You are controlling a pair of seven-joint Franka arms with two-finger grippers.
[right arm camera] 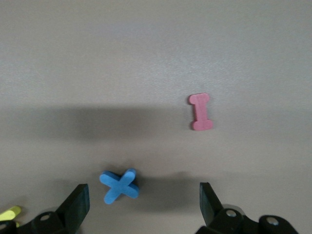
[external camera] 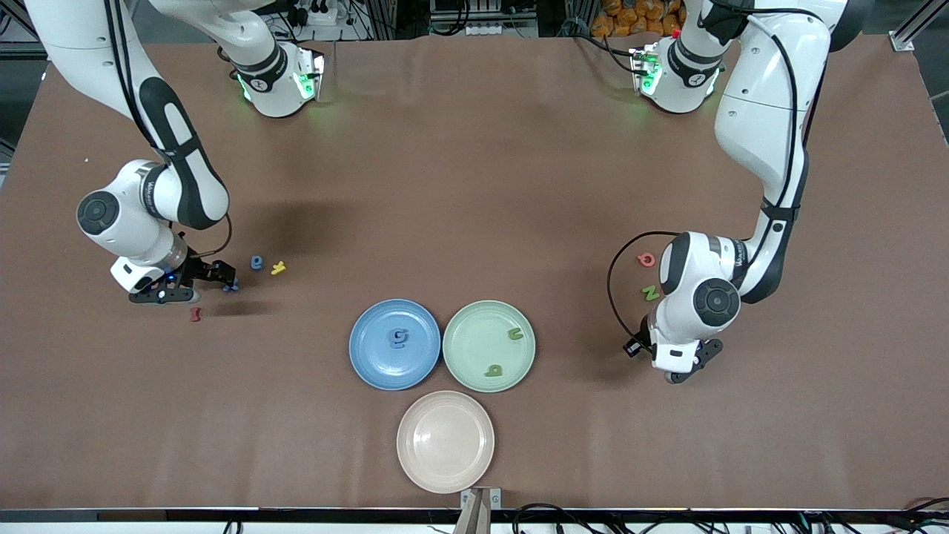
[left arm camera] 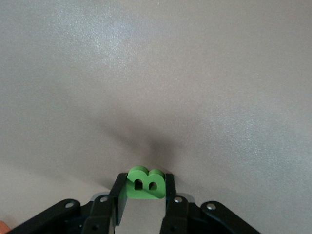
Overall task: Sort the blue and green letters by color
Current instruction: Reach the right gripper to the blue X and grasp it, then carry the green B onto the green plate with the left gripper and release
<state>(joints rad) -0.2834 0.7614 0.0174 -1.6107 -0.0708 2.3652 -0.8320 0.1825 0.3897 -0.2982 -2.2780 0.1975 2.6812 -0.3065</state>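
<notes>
Green B (left arm camera: 144, 184) sits between the left gripper (left arm camera: 142, 195) jaws

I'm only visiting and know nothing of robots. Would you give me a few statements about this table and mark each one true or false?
1. The left gripper has a green letter B between its fingers. True.
2. The blue plate holds two letters. False: it holds one.
3. The right gripper is shut on the blue x. False: it is open, low over the x.
4. The cream plate has no letters on it. True.
5. The green plate holds two green letters. True.
</notes>
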